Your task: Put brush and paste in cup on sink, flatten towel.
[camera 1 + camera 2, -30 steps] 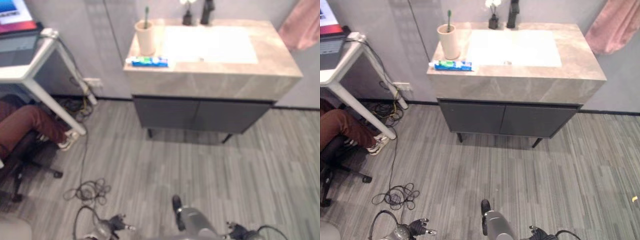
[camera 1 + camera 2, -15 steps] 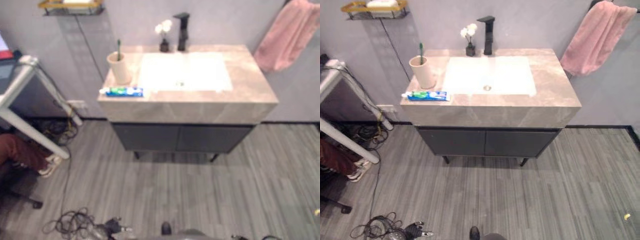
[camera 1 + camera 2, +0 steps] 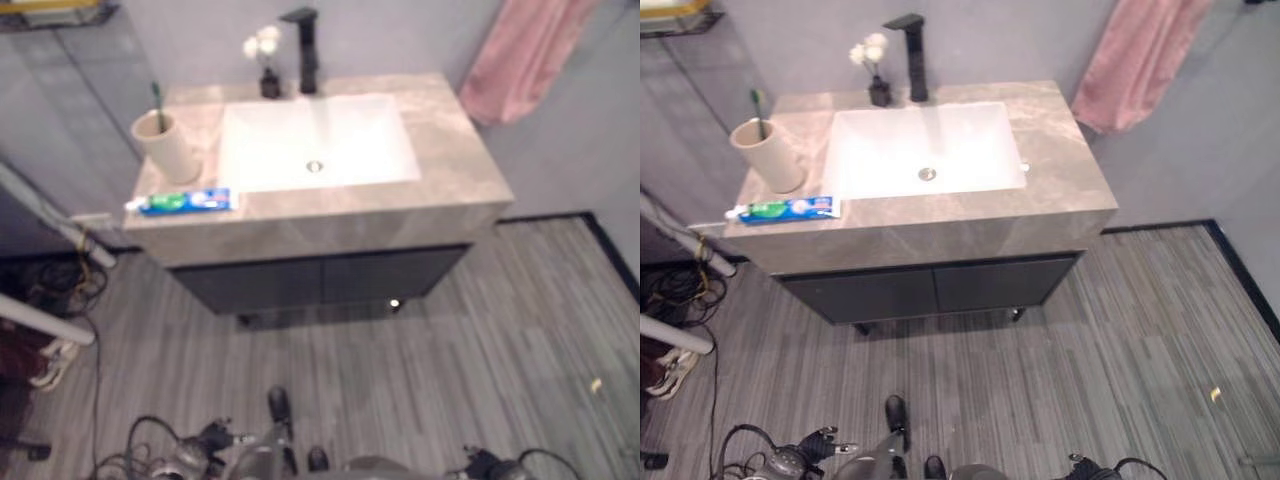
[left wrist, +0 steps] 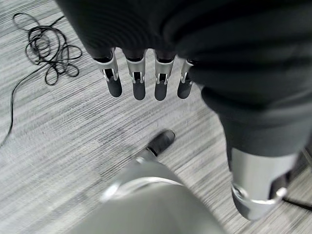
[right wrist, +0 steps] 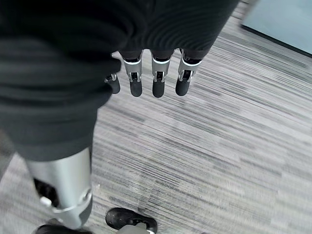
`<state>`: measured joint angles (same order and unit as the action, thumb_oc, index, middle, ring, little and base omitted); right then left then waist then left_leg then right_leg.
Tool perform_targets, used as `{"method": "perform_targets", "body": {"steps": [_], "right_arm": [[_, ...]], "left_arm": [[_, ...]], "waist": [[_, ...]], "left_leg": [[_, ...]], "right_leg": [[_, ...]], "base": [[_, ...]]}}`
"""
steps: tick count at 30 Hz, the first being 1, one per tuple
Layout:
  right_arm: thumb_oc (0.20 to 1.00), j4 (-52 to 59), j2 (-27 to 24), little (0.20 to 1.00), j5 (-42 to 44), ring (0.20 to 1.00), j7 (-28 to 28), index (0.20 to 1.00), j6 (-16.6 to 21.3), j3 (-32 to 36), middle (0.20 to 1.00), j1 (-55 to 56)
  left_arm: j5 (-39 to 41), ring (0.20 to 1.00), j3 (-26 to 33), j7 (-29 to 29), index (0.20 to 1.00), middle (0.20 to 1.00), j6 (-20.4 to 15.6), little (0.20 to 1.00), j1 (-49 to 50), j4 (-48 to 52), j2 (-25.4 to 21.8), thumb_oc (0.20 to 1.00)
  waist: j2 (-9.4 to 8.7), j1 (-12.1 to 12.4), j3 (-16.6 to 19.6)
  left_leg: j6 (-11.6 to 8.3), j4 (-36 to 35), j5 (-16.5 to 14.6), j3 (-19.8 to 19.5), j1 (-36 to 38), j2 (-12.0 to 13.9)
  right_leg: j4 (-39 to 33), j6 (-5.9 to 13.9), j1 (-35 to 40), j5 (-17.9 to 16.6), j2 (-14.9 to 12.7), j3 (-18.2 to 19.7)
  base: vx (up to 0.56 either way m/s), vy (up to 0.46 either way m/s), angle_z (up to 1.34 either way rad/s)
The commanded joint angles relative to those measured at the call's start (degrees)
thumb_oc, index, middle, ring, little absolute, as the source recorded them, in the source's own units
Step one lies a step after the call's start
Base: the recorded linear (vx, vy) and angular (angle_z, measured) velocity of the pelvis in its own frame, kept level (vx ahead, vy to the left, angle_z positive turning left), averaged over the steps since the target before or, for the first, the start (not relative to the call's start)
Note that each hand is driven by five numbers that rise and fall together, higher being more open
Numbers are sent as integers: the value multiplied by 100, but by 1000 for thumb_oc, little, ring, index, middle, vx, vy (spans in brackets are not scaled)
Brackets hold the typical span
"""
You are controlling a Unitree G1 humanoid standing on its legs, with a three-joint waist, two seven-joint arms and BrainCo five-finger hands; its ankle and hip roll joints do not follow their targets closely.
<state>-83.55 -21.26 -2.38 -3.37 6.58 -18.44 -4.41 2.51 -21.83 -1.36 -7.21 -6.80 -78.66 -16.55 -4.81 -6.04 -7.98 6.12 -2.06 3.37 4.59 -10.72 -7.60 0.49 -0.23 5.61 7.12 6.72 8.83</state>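
A beige cup (image 3: 767, 155) stands at the left end of the stone counter (image 3: 1065, 170), with a green toothbrush (image 3: 758, 103) upright in it. In front of the cup, near the counter's front edge, lies a blue and green toothpaste tube (image 3: 785, 209). A pink towel (image 3: 1135, 60) hangs bunched on the wall to the right of the sink (image 3: 990, 120). My left hand (image 4: 139, 83) and right hand (image 5: 158, 83) hang low over the floor, far from the counter, fingers straight and holding nothing.
A black tap (image 3: 908, 45) and a small vase of white flowers (image 3: 875, 78) stand behind the basin. Dark cabinet doors (image 3: 930, 285) close the space below the counter. Cables (image 3: 675, 290), a white desk leg (image 3: 670, 335) and a person's shoe (image 3: 670, 372) are at the left.
The camera has swung to the right: the desk and seated person have slid out at the left, and the towel's wall and right-hand floor have come in. Nothing on the counter moved.
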Motion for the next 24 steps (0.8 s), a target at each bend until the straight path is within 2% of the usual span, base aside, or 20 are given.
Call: {"method": "perform_targets", "body": {"steps": [1, 4, 5, 6, 8, 10, 11, 12, 13, 14, 15, 16, 17, 18, 19, 20, 21, 23, 24], "right_arm": [[1000, 370, -215, 1000, -76, 1000, -7, 1000, -8, -150, 1000, 462], [1000, 450, -79, 1000, -168, 1000, -24, 1000, -28, -204, 1000, 373], [1000, 506, -52, 1000, -208, 1000, -6, 1000, -12, -262, 1000, 313], [1000, 707, -12, 1000, -233, 1000, 14, 1000, 27, -337, 1000, 238], [1000, 1050, -9, 1000, -200, 1000, 48, 1000, 93, -335, 1000, 226], [1000, 1302, -37, 1000, -208, 1000, 79, 1000, 143, -334, 1000, 202], [1000, 1458, -56, 1000, -253, 1000, 91, 1000, 159, -371, 1000, 156], [1000, 1522, -77, 1000, -249, 1000, 87, 1000, 174, -389, 1000, 152], [1000, 1558, -91, 1000, -224, 1000, 79, 1000, 207, -415, 1000, 154], [1000, 1557, -92, 1000, -223, 1000, 79, 1000, 207, -414, 1000, 158], [1000, 1527, -89, 1000, -172, 1000, 98, 1000, 241, -426, 1000, 157], [1000, 1469, -41, 1000, -120, 1000, 113, 1000, 250, -433, 1000, 181], [1000, 1468, -41, 1000, -120, 1000, 114, 1000, 251, -432, 1000, 183], [1000, 1457, 1, 1000, -147, 1000, 88, 1000, 226, -445, 1000, 234], [1000, 1457, 1, 1000, -147, 1000, 88, 1000, 226, -445, 1000, 234], [1000, 1398, -28, 1000, -53, 1000, 17, 1000, 225, -461, 1000, 254], [1000, 1351, -23, 1000, -77, 1000, 43, 1000, 216, -431, 1000, 291], [1000, 1007, 9, 1000, -174, 1000, 8, 1000, 154, -506, 1000, 324], [1000, 1006, 9, 1000, -174, 1000, 9, 1000, 154, -507, 1000, 326]], "left_arm": [[267, 1000, 62, 83, 1000, 1000, -141, 1000, -209, 10, -6, 1000], [207, 1000, 70, 122, 1000, 1000, -176, 1000, -231, 70, -151, 1000], [194, 1000, 58, 140, 1000, 1000, -186, 1000, -248, 103, -183, 1000], [183, 1000, 38, 142, 1000, 1000, -214, 1000, -253, 184, -270, 1000], [196, 1000, 55, 139, 1000, 1000, -248, 1000, -207, 272, -328, 1000], [206, 1000, 65, 158, 1000, 1000, -271, 1000, -180, 284, -341, 1000], [238, 1000, 70, 156, 1000, 1000, -269, 1000, -171, 302, -348, 1000], [224, 1000, 86, 142, 1000, 1000, -262, 1000, -129, 296, -321, 1000], [211, 1000, 73, 118, 1000, 1000, -250, 1000, -117, 273, -296, 1000], [211, 1000, 70, 118, 1000, 1000, -250, 1000, -114, 273, -295, 1000], [212, 1000, 75, 118, 1000, 1000, -246, 1000, -119, 208, -282, 1000], [187, 1000, 106, 119, 1000, 1000, -257, 1000, -136, 26, -253, 1000], [187, 1000, 104, 120, 1000, 1000, -260, 1000, -137, 22, -252, 1000], [120, 1000, 143, 122, 1000, 1000, -237, 1000, -125, -88, -213, 1000], [120, 1000, 143, 122, 1000, 1000, -237, 1000, -125, -88, -213, 1000], [65, 1000, 57, 123, 1000, 1000, -252, 1000, -170, -98, -178, 1000], [98, 1000, 83, 116, 1000, 1000, -259, 1000, -158, -136, -144, 1000], [137, 1000, 150, 95, 1000, 1000, -229, 1000, -80, -159, -77, 1000], [137, 1000, 150, 95, 1000, 1000, -228, 1000, -77, -156, -78, 1000]], "waist": [[391, -180, 215], [401, -77, 261], [419, -17, 259], [442, 36, 255], [479, 55, 232], [487, 46, 127], [488, 38, 11], [504, 17, -34], [480, -21, -34], [484, -27, -41], [471, -26, -53], [379, 92, -7], [395, 90, -14], [248, 215, 28], [249, 214, 24], [266, 103, -13], [244, 156, 10], [178, 256, 202], [177, 251, 201]], "left_leg": [[-607, 677, -562, -101, 141, 746], [-363, 988, -934, 130, 129, 630], [-301, 1042, -1006, 240, 103, 623], [-223, 981, -1069, 340, 174, 608], [-135, 832, -1124, 382, 399, 562], [-43, 744, -1175, 452, 581, 526], [-13, 732, -1203, 493, 646, 524], [-18, 753, -1254, 483, 693, 517], [-34, 776, -1256, 447, 699, 495], [-36, 781, -1273, 436, 717, 495], [-58, 813, -1298, 420, 753, 510], [-102, 854, -1345, 561, 764, 524], [-102, 859, -1351, 555, 773, 539], [-123, 1101, -1513, 723, 744, 531], [-123, 1104, -1515, 722, 747, 532], [-146, 1411, -1613, 529, 693, 506], [-163, 1533, -1645, 593, 707, 567], [-286, 1321, -1514, 597, 938, 639], [-287, 1307, -1508, 592, 949, 638]], "right_leg": [[329, 218, -299, 195, -820, -499], [472, 441, -433, 5, -1042, -302], [529, 517, -542, -147, -1095, -250], [709, 598, -718, -438, -1115, -197], [1237, 621, -918, -688, -1110, -157], [1913, 572, -1271, -1003, -1153, -292], [2227, 529, -1477, -980, -1154, -445], [2294, 546, -1500, -812, -1109, -552], [2413, 557, -1641, -594, -851, -334], [2393, 561, -1608, -587, -853, -342], [2277, 524, -1676, -86, -585, -111], [1246, 536, -1679, -68, -471, -147], [1150, 537, -1623, -116, -463, -154], [-176, 604, -1590, -480, -509, -318], [-189, 604, -1579, -487, -509, -319], [139, 609, -1491, -433, -507, 99], [76, 607, -1411, -474, -547, 27], [-124, 469, -1151, -582, -498, -203], [-131, 467, -1143, -583, -499, -208]], "base": [[424, 517, -53], [260, 439, -44], [240, 523, -99], [230, 475, -112], [206, 365, -102], [88, 265, -40], [51, 218, -13], [56, 130, -5], [73, 62, 24], [70, 14, 35], [116, 7, 40], [109, 7, 21], [137, -61, -17], [72, -52, -31], [168, -61, -39], [160, -30, -14], [337, -136, 71], [312, -176, 76], [273, -166, -36]]}}
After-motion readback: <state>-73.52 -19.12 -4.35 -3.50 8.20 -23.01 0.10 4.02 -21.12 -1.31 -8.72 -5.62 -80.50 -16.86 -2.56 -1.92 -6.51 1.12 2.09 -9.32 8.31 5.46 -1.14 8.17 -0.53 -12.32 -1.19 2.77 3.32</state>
